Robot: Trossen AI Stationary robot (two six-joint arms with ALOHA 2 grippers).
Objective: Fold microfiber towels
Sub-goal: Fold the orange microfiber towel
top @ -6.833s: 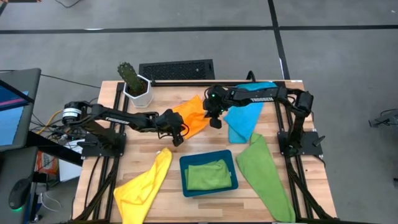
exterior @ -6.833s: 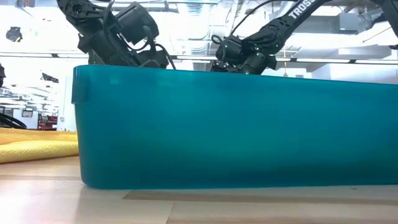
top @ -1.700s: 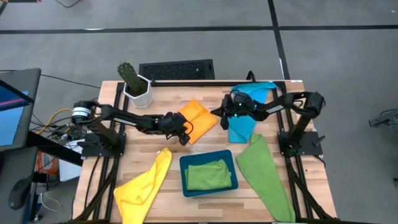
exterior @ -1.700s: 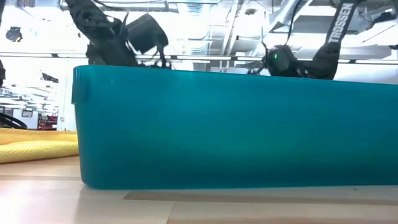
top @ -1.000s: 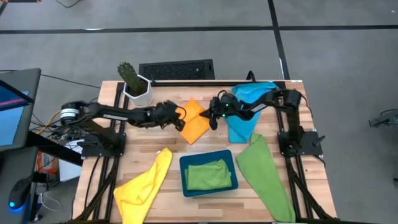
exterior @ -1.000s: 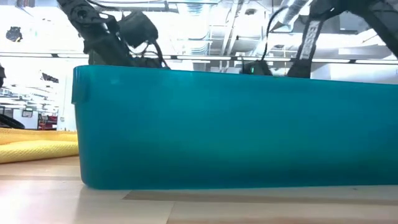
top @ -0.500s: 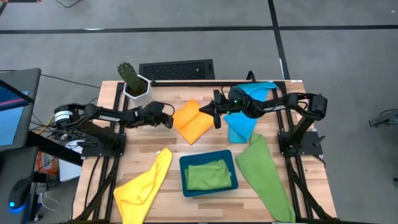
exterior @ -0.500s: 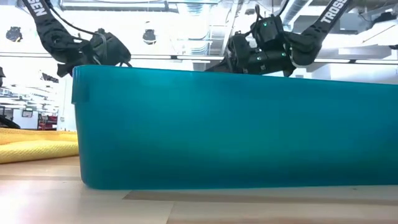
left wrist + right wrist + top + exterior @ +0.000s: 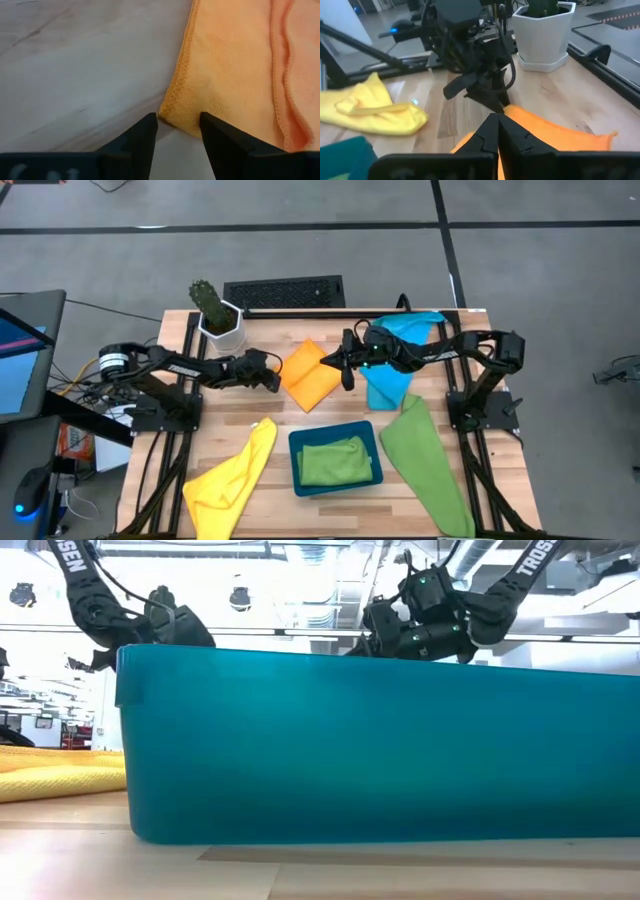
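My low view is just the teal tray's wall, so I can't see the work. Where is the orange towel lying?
Observer: The orange towel lies folded on the table beyond the tray, between the two grippers.
Operator: Is the left one gripping it?
Observer: No. The left gripper sits low at the towel's corner with its fingers apart; the hem lies by the gap, unpinched.
Operator: And the right?
Observer: The right gripper is in the air well above the towel's opposite edge with its fingers shut together. I cannot tell whether any cloth is caught between them.
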